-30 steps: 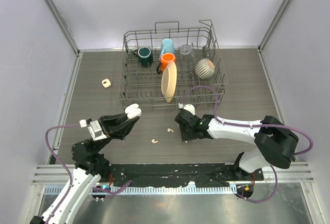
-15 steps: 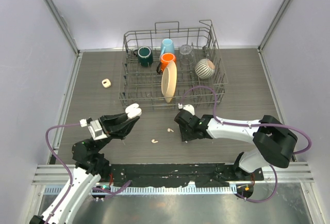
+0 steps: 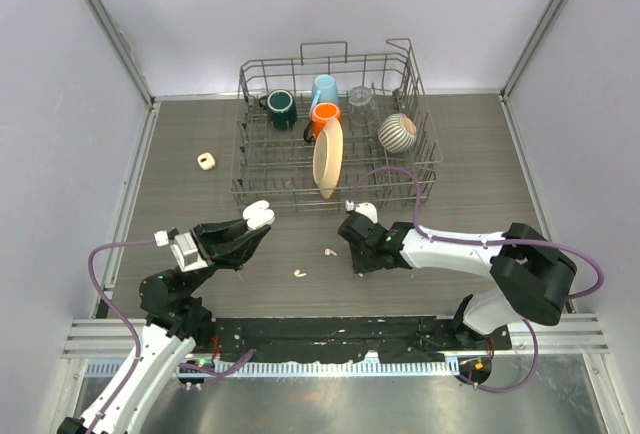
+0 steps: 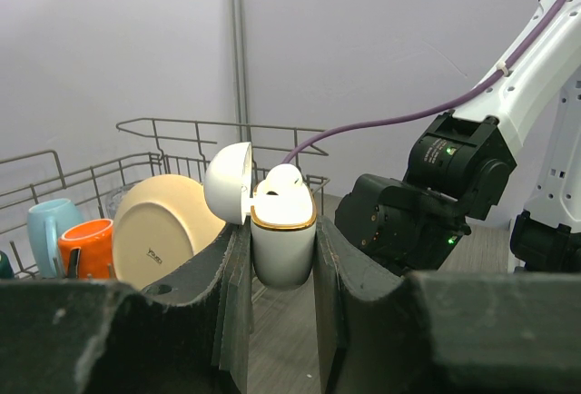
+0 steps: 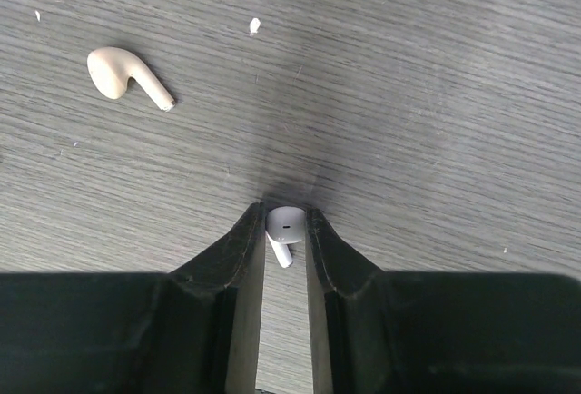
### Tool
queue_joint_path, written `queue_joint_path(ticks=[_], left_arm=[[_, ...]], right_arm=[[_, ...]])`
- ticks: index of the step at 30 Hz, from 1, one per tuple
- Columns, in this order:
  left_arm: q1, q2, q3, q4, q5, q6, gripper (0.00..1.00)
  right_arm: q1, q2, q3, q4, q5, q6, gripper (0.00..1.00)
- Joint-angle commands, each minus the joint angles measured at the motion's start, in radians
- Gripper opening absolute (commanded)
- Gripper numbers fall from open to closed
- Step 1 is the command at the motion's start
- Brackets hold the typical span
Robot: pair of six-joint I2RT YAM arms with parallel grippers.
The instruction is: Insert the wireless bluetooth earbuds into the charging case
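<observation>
We grip the open case (image 4: pixel 283 251) upright in our left tool (image 3: pixel 256 224), lid (image 4: pixel 227 183) swung back so its mouth faces up for loading, while at three o'clock our right tool (image 5: pixel 285 231) is clenched on one earbud (image 5: pixel 287 224) on the tabletop (image 5: pixel 436 94), a loose earbud (image 5: pixel 123 74) lying at its ten o'clock.

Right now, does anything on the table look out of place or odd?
Yes: one earbud and a second earbud lie loose on the table in front of the dish rack, outside any case; a small cream object sits alone left of it.
</observation>
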Motion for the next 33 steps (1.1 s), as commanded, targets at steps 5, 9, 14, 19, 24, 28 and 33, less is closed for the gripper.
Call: queue_joint_path(ticks=[5, 9, 14, 19, 24, 28, 33], left_arm=[[-0.002, 0.004, 0.025, 0.047, -0.012, -0.004, 0.0], [0.0, 0.007, 0.021, 0.063, -0.033, 0.001, 0.0], [0.0, 0.026, 0.019, 0.093, -0.036, -0.002, 0.0], [-0.002, 0.061, 0.015, 0.13, -0.032, -0.013, 0.0], [-0.002, 0.083, 0.021, 0.153, -0.03, -0.015, 0.0], [0.0, 0.098, 0.024, 0.162, -0.029, -0.015, 0.0], [-0.002, 0.118, 0.027, 0.182, -0.025, -0.018, 0.0]], right_arm=[[0.007, -0.152, 0.051, 0.054, 0.073, -0.02, 0.06], [0.015, -0.319, 0.08, 0.22, 0.097, -0.068, 0.04], [0.085, -0.448, 0.109, 0.577, 0.169, -0.163, 0.01], [0.205, -0.406, 0.164, 0.834, 0.22, -0.252, 0.01], [0.245, -0.326, 0.158, 1.133, 0.206, -0.267, 0.01], [0.273, -0.277, 0.154, 1.268, 0.169, -0.282, 0.01], [0.308, -0.228, 0.161, 1.34, 0.146, -0.325, 0.01]])
